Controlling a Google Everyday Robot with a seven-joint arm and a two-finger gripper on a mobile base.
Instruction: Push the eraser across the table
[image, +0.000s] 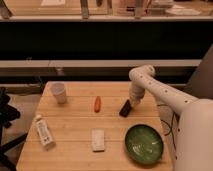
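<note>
The eraser (126, 108), a small flat black block, lies on the light wooden table (75, 125) right of centre, above the green bowl (144, 144). My gripper (134, 101) hangs at the end of the white arm, right at the eraser's upper right end, seemingly touching it.
A small orange carrot-like thing (97, 103) lies left of the eraser. A whitish block (98, 140) sits near the front middle. A white cup (59, 92) stands at the back left, a white tube (44, 132) at the front left. A black chair (6, 120) is off the left edge.
</note>
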